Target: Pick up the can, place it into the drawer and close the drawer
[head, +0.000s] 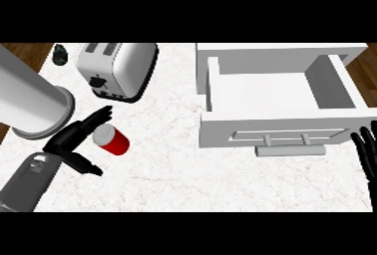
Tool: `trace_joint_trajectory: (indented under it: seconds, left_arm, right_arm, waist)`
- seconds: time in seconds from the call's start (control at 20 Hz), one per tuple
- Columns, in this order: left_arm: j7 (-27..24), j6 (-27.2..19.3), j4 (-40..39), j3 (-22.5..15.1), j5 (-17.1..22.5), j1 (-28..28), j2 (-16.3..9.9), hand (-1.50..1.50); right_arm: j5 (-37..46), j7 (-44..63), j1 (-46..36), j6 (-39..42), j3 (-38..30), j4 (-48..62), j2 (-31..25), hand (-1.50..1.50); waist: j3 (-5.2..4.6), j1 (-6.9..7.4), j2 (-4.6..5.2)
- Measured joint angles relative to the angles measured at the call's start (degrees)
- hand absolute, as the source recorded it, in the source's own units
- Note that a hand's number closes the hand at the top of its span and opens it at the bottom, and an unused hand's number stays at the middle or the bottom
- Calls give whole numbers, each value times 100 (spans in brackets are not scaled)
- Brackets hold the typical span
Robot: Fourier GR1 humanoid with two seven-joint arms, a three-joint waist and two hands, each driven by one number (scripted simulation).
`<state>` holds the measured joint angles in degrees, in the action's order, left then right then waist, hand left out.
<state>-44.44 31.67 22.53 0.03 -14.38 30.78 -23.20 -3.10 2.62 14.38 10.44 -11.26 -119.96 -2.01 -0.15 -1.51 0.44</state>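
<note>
The can (112, 139) stands upright on the worktop (169, 164), not yet lifted, the left hand (74, 142) spread beside it with fingers apart, the right hand (366, 154) resting open, and the drawer (283, 97) open, unfilled, unclosed.

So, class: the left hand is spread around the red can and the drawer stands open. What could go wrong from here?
1. The can stands upright between the left hand's spread fingers, so it may tip over as they close.
2. The toaster and grey cylinder stand close by; lifting could bump them.
3. The drawer's front wall is raised, so a low carry might strike it.
</note>
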Motion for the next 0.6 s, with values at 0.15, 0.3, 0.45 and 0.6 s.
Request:
trace_joint_trajectory:
  seconds: [0.15, 0.3, 0.45, 0.6]
  left_arm:
    - [-30, -21, -172, -24, -10, 153, 26, -150]
    - [-91, -130, -376, -29, -23, 284, 109, -150]
    - [-132, -197, -476, -65, -46, 360, 232, -150]
    - [-160, -219, -545, -89, -57, 410, 303, -150]
  right_arm:
    - [11, 67, -57, -25, -11, -4, -7, -150]
    - [32, 68, 10, -3, 30, -89, 16, -150]
    - [-2, 157, 38, -40, 28, -203, -19, -150]
    - [-80, 175, 60, 17, -37, -220, -58, -150]
  waist:
    - [0, 5, 0]
    - [0, -17, 6]
    - [1, -9, 1]
    - [2, 7, -5]
